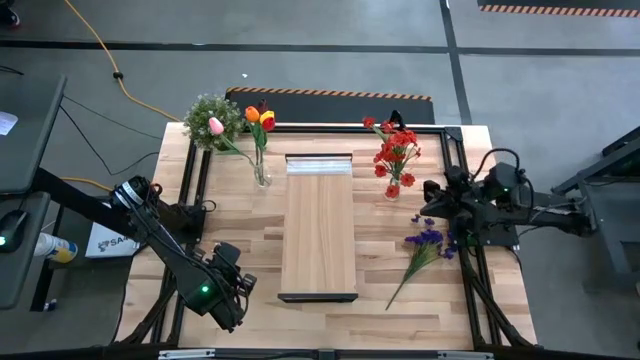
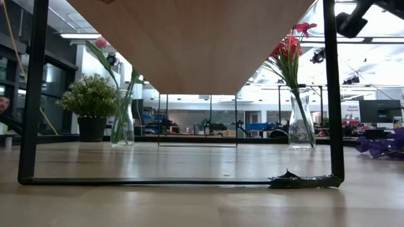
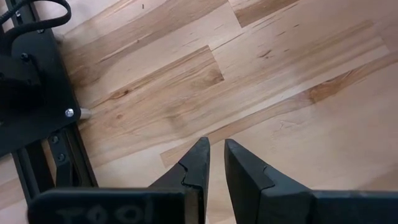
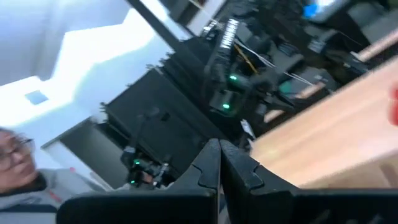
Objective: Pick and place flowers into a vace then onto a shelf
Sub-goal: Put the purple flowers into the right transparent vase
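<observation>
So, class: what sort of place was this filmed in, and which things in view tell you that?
Most likely a robotics lab or workshop. Two dark robot arms flank a butcher-block table, hazard-striped tape marks the concrete floor, and behind the vases the low view shows an open hall with ceiling strip lights and a monitor.

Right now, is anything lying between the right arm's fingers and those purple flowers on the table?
Nothing visible. The right gripper hangs just behind the purple flowers, with only bare table between them.
</observation>
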`<state>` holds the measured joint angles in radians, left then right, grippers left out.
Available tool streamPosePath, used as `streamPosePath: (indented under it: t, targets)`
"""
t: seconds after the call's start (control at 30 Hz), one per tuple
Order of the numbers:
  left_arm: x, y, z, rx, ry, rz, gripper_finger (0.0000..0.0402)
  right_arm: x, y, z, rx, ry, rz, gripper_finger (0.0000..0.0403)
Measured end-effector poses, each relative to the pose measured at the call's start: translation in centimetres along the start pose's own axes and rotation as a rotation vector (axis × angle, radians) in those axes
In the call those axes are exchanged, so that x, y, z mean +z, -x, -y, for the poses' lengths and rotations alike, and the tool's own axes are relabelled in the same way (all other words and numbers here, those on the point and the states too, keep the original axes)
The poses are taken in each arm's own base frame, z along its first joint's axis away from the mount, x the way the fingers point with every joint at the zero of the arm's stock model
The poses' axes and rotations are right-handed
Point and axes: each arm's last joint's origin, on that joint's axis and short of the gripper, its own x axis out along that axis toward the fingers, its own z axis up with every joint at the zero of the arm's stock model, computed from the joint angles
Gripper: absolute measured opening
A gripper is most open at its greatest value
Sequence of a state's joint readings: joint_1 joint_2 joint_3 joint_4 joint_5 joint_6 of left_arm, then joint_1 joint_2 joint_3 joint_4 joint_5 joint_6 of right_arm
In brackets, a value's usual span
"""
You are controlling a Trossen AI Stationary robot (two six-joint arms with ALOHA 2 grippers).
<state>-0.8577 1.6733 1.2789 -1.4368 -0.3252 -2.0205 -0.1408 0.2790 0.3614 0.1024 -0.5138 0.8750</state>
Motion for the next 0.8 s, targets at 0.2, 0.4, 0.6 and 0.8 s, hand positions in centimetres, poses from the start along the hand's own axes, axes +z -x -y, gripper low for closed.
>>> streamPosePath:
  t: [0.2,0.4,0.6,0.8]
  targets:
    - [0.0,0.0,0.0,-0.003,0.001,-0.003,0.0085,-0.2,-0.3,-1.0,0.077,0.054,0.018,0.0000]
    - [0.0,0.0,0.0,-0.003,0.001,-0.003,0.0085,-0.5,-0.6,-2.3,0.167,0.101,0.041,0.0000]
    - [0.0,0.0,0.0,-0.003,-0.017,-0.005,0.0085,-0.7,-1.0,-3.7,0.285,0.168,0.075,0.0000]
    - [-0.1,0.0,0.3,-0.024,-0.035,-0.019,0.0085,-1.7,-2.8,-4.1,0.313,0.234,0.048,0.0000]
